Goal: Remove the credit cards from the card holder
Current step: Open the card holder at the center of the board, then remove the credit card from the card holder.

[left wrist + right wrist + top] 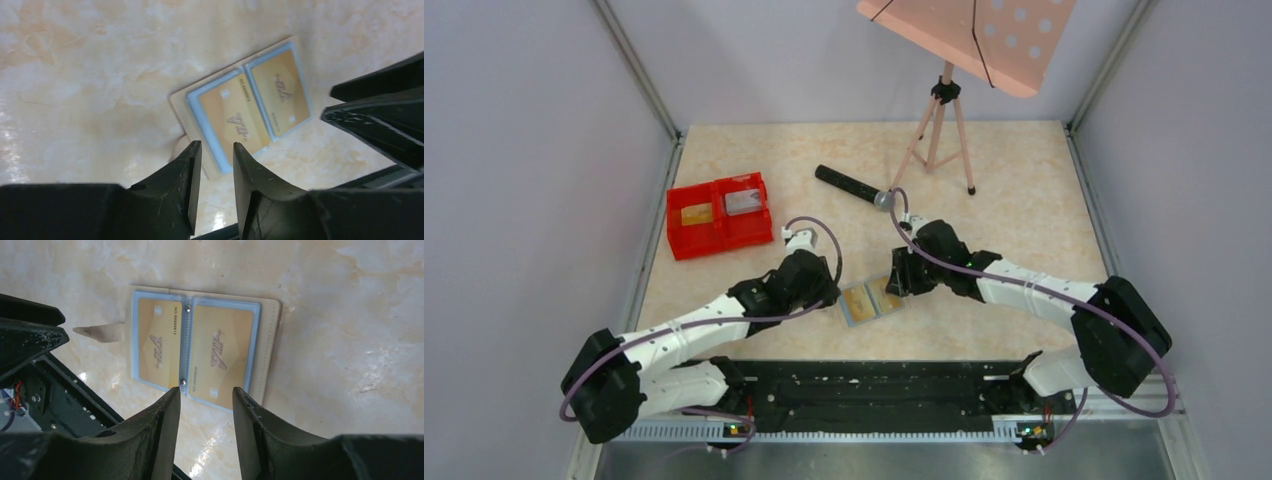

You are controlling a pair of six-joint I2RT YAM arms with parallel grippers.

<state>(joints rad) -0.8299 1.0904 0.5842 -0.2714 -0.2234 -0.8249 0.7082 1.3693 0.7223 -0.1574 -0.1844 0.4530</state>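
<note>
Lying open, card holder [871, 300] spans left-right, tilted; left fingers [187, 175] and right fingers [165, 425] narrowly parted.

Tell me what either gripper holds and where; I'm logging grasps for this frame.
Nothing is held. The left gripper and right gripper stand open above the card holder, which lies flat on the table with two credit cards inside.

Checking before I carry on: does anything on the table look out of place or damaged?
Nothing looks damaged. The card holder lies open at a slant, and a tan tab sticks out sideways from under one panel.
</note>
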